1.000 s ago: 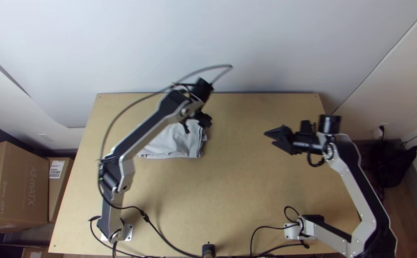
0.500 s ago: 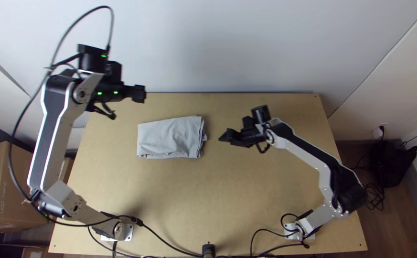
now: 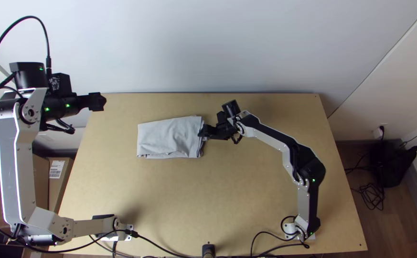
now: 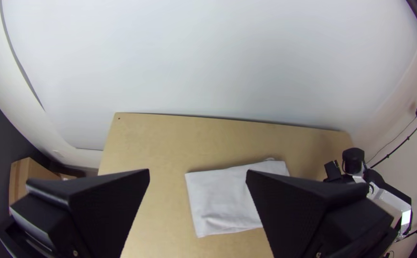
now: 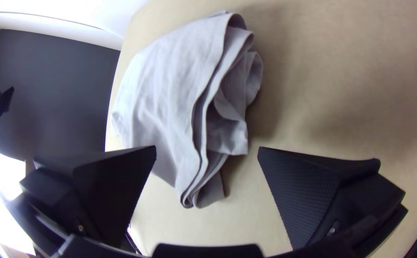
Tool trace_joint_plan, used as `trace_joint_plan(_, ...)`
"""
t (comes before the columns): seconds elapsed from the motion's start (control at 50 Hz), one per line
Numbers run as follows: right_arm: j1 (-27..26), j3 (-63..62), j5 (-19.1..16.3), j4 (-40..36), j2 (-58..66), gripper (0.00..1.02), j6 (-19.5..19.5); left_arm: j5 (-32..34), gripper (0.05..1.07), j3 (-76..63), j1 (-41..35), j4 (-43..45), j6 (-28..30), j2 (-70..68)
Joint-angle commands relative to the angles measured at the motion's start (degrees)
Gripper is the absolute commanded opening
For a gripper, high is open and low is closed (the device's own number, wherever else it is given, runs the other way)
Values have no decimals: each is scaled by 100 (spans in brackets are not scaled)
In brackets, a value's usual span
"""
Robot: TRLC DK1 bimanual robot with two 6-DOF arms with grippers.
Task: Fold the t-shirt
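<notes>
The grey t-shirt (image 3: 170, 137) lies folded into a rough rectangle on the table's upper middle, its layered edges toward the right. In the top view my right gripper (image 3: 204, 132) is at that layered edge; in the right wrist view the right gripper (image 5: 207, 148) is open, with layers of the t-shirt (image 5: 179, 91) showing ahead of and between its fingers. My left gripper (image 3: 104, 102) hangs by the table's far left corner, apart from the cloth. In the left wrist view the left gripper (image 4: 197, 174) is open, the t-shirt (image 4: 227, 198) lying well beyond it.
The wooden table (image 3: 170, 205) has bare surface in front of the cloth and to its right. A pale wall (image 3: 265, 43) stands behind the table's far edge. Cardboard boxes (image 3: 58, 177) sit beyond the left edge, and black cables (image 3: 165, 242) run along the near edge.
The left arm has swung from over the t-shirt out to the far left. My right gripper has moved left across the table to the cloth's right edge. The t-shirt looks the same.
</notes>
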Motion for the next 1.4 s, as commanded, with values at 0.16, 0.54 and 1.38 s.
trace_joint_plan(0.16,175,1114,14,23,1062,98,-5,90,103,-16,434,-208,333,-317)
trace_joint_plan(0.54,474,2494,-38,-249,2082,67,197,90,102,133,987,-472,693,-466)
trace_joint_plan(1.38,-3244,-758,-293,340,-1,2,-823,486,102,-78,1172,-287,754,-387)
